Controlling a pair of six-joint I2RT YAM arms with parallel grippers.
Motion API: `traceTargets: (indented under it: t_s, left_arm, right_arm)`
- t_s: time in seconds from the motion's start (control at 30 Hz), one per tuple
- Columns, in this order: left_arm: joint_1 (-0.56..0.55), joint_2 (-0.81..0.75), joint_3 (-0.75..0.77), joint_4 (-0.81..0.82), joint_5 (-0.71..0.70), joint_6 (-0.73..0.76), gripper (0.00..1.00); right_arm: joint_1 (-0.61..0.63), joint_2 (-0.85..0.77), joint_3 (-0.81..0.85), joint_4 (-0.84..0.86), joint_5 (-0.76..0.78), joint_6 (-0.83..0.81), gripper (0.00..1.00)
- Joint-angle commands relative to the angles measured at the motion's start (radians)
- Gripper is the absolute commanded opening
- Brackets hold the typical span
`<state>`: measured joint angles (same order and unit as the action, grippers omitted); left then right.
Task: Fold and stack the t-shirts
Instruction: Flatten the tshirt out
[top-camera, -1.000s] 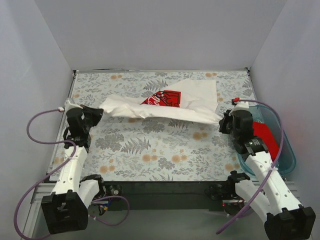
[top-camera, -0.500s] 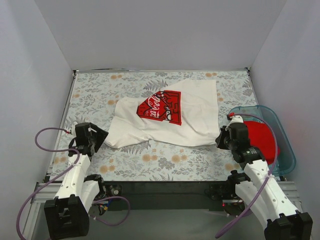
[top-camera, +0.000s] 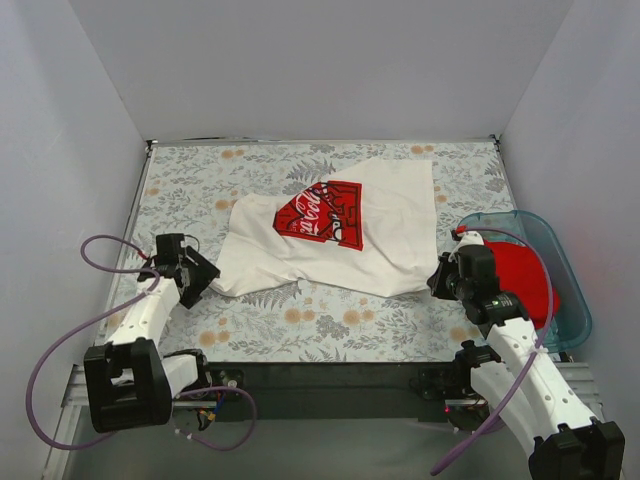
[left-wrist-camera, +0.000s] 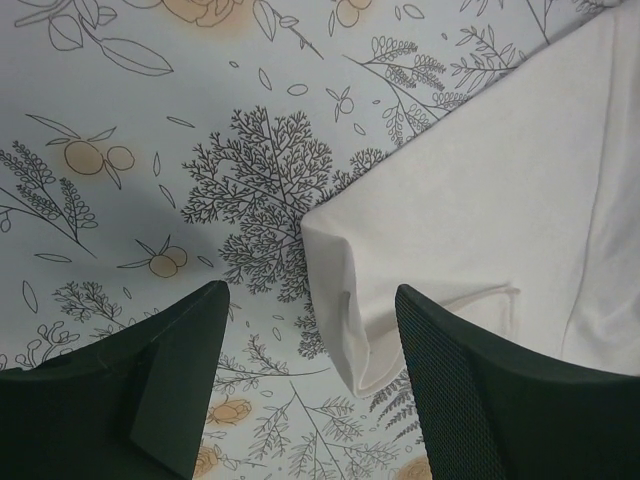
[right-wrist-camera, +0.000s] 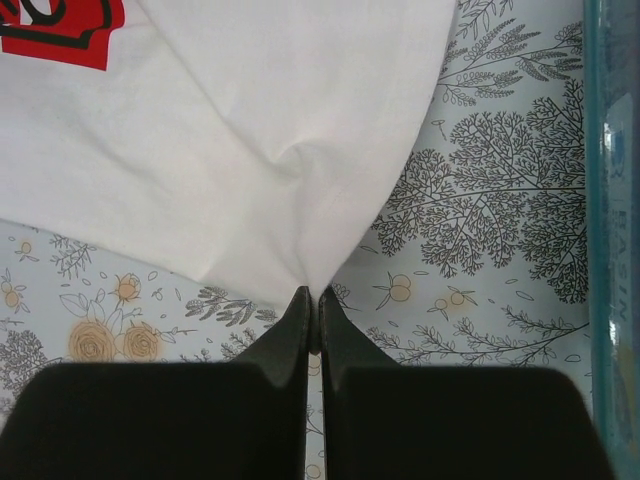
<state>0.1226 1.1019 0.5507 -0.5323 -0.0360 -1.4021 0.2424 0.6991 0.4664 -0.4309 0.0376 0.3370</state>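
The white t-shirt (top-camera: 380, 225) with a red-and-white print (top-camera: 320, 212) lies spread on the floral table. Its near-left corner (left-wrist-camera: 345, 300) rests on the cloth between the fingers of my left gripper (top-camera: 203, 277), which stands open and holds nothing. My right gripper (right-wrist-camera: 316, 298) is shut on the shirt's near-right corner (right-wrist-camera: 300, 230), pinching a peak of white fabric at its tips. The red t-shirt (top-camera: 520, 275) lies in the translucent blue tub (top-camera: 570, 290) at the right, behind my right arm.
The floral tablecloth (top-camera: 300, 320) covers the table. The tub's blue rim (right-wrist-camera: 610, 200) stands close to the right of my right gripper. White walls close the table in at the back and on both sides.
The shirt, held stretched above the table a second ago, has dropped flat. My left gripper has let go of its corner, opened and moved down toward the near side. The right gripper keeps its grip.
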Motion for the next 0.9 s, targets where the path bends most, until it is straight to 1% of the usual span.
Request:
traceTargets:
  t_s: [0.0,0.13,0.23,0.33,0.4,0.5,0.77,0.87]
  left_arm:
    - [0.003,0.038,0.069,-0.044,0.035,0.012,0.66]
    - [0.003,0.119,0.126,-0.099,0.035,0.009,0.65]
    - [-0.003,0.173,0.173,-0.142,0.035,0.011,0.61]
    - [-0.020,0.225,0.218,-0.184,0.007,0.012,0.61]
    - [-0.028,0.245,0.241,-0.207,-0.005,0.011,0.60]
    - [-0.043,0.279,0.264,-0.224,-0.027,0.000,0.54]
    - [-0.090,0.342,0.322,-0.261,-0.083,-0.028,0.52]
    - [-0.095,0.358,0.327,-0.268,-0.096,-0.034,0.47]
  right_arm:
    - [-0.002,-0.018,0.018,0.020,-0.024,-0.006,0.01]
    - [-0.003,-0.026,0.018,0.021,-0.027,-0.015,0.01]
    - [-0.002,-0.032,0.018,0.024,-0.025,-0.021,0.01]
    - [-0.002,-0.038,0.015,0.026,-0.027,-0.026,0.01]
    - [-0.002,-0.046,0.009,0.030,-0.030,-0.030,0.01]
    - [-0.002,-0.056,0.002,0.040,-0.030,-0.033,0.01]
    - [-0.002,-0.062,-0.008,0.057,-0.076,-0.043,0.01]
    - [-0.002,-0.069,-0.012,0.064,-0.082,-0.044,0.01]
